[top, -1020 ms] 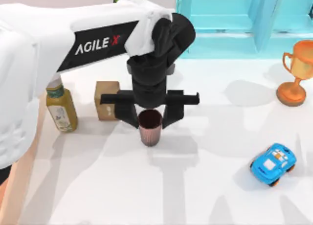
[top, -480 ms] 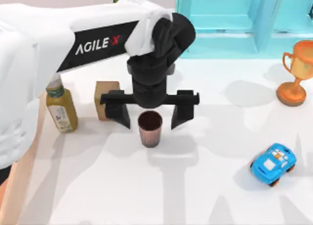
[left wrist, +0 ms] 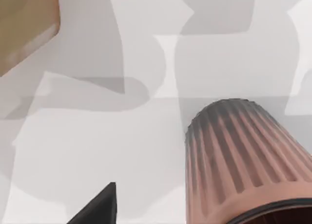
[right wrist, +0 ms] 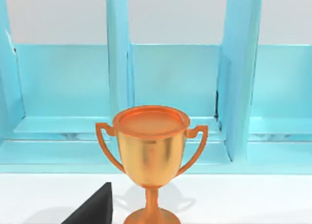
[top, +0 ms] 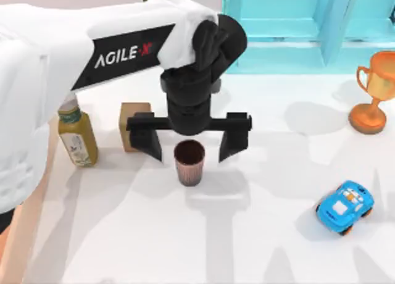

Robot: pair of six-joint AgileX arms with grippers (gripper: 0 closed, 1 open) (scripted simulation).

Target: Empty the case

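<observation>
A tan rim of the case (top: 28, 216), with a sliver of reddish-brown floor, runs along the table's left border, mostly hidden under my left arm. A ribbed brown cup (top: 189, 162) stands upright on the white table at the middle. My left gripper (top: 188, 140) hovers over it, open, one finger on each side and neither touching it. The left wrist view looks down at the cup (left wrist: 239, 160) from close by, with one dark fingertip (left wrist: 97, 209) beside it. My right arm stays parked near the trophy.
A green bottle (top: 77, 136) stands at the left beside the case rim. A small brown block (top: 133, 123) sits behind my left gripper. A gold trophy (top: 373, 96) (right wrist: 148, 156), a blue toy car (top: 344, 207) and a turquoise shelf unit (top: 308, 25) occupy the right and back.
My left gripper, shut on the cup one second ago, has opened wide and let it go. The cup stays standing where it was.
</observation>
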